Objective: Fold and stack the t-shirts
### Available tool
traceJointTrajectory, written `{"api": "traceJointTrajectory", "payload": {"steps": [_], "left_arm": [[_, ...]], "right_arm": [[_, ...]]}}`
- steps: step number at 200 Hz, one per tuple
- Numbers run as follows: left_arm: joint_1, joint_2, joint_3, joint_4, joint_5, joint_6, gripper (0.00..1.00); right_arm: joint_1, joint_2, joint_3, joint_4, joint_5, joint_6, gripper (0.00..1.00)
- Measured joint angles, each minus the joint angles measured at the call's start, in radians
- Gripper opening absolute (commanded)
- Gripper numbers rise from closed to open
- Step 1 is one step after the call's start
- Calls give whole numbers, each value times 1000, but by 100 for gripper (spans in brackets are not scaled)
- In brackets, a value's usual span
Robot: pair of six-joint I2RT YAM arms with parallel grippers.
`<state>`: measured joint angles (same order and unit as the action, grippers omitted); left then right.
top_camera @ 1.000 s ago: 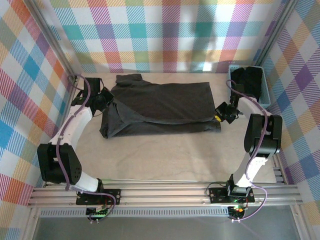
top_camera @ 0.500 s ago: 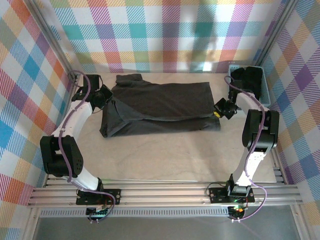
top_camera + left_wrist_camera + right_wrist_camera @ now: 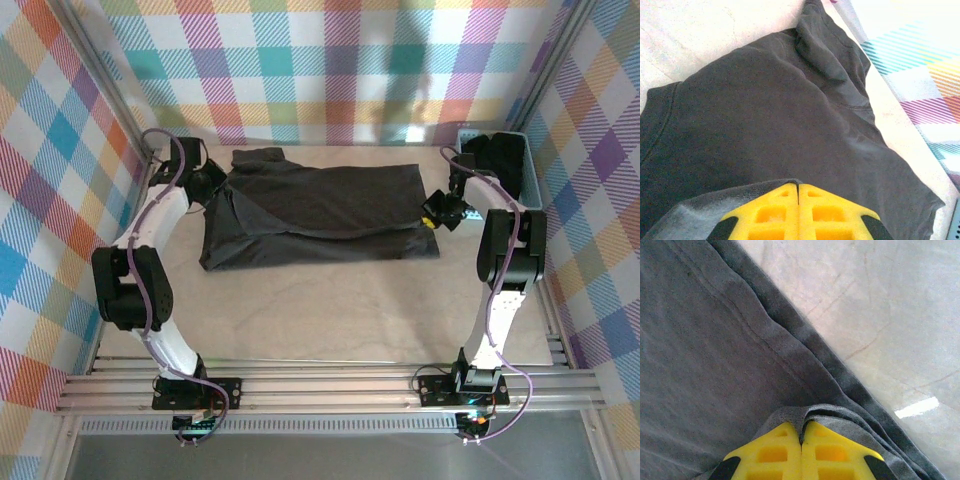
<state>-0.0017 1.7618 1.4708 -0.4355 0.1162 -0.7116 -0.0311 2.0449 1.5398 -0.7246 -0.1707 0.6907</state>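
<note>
The worktop [image 3: 330,310] is a pale beige board with a faint mottled grain. Thin hairline marks show on it in the right wrist view [image 3: 880,300]. Cloth walls in a pastel check of pink, orange, teal, blue, yellow and white close it in: the back wall [image 3: 330,70] at the far edge, the left wall [image 3: 50,200] and the right wall [image 3: 600,210] at the sides. Grey metal posts slant up from the far left corner [image 3: 100,70] and the far right corner [image 3: 560,60]. Silver aluminium rails [image 3: 330,385] run along the near edge, with a dull grey surface [image 3: 330,450] below them. A bright patch of light [image 3: 415,133] sits low on the back wall towards the right. A small white streak of glare [image 3: 916,407] lies on the worktop.
</note>
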Motion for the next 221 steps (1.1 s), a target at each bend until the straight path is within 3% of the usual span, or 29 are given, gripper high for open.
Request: {"api": "traceJointTrajectory", "payload": {"steps": [6,15,21,36,54,80,129,160,221], "left_arm": [[0,13,8,0,3,2,11],[1,34,24,-8,9,6,39],[1,49,37,-11,14,12,52],[2,83,79,-26,17,25,65],[8,87,107,-65,11,37,66],[34,-4,41,-115,-19,34,60],[122,-365,-422,-172,-6,-44,51],[162,-307,-592,-108,71,-89,48],[184,-167,-590,-31,75,-84,47]], "right_arm": [[0,3,2,0,3,0,6],[1,5,3,-2,9,-1,19],[1,5,4,-4,14,-2,26],[7,4,5,-4,40,-23,38],[17,-12,3,-2,78,-43,45],[40,-127,-50,8,113,-72,46],[60,-438,-313,77,86,-78,42],[53,-449,-471,112,55,-74,47],[14,-379,-537,170,28,-74,48]]}}
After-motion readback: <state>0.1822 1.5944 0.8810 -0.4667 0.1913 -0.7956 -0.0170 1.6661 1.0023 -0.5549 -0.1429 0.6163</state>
